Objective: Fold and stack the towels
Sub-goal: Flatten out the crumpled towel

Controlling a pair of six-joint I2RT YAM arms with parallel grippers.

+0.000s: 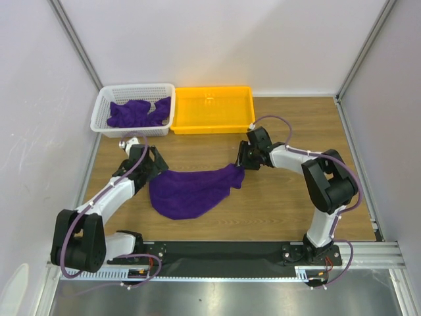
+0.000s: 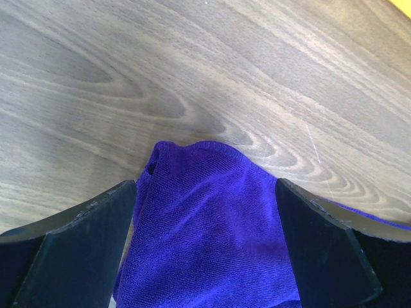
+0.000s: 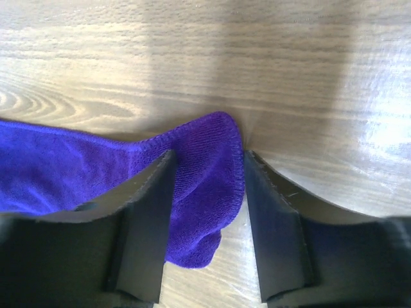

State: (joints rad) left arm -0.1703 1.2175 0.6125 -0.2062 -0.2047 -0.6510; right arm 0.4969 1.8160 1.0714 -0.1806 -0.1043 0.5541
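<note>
**One Towel Spread on the Table, a Gripper at Each End**

A purple towel [image 1: 194, 191] is seen lying loosely on the wooden table [image 1: 289, 204], between the two arms. It is not flat: its outline is rounded and uneven, and how many layers it has cannot be made out from above.

The left gripper [image 1: 151, 168] is set at the towel's upper left corner. In the left wrist view the fingers of this gripper [image 2: 205, 192] are spread wide, with a rounded corner of the towel [image 2: 212, 224] lying between them. Both fingers are cut off by the bottom edge of the picture.

The right gripper [image 1: 240, 164] is placed at the towel's right-hand tip. In the right wrist view its fingers [image 3: 210, 160] are drawn in on either side of a hemmed corner of the towel [image 3: 64, 167], and the cloth fills the gap between them. Whether the corner is truly squeezed cannot be told.

At the far left a white basket [image 1: 99, 118] is seen with crumpled towels [image 1: 135, 113] inside; their number cannot be counted. A yellow tray [image 1: 214, 125] is set just beside it.
</note>
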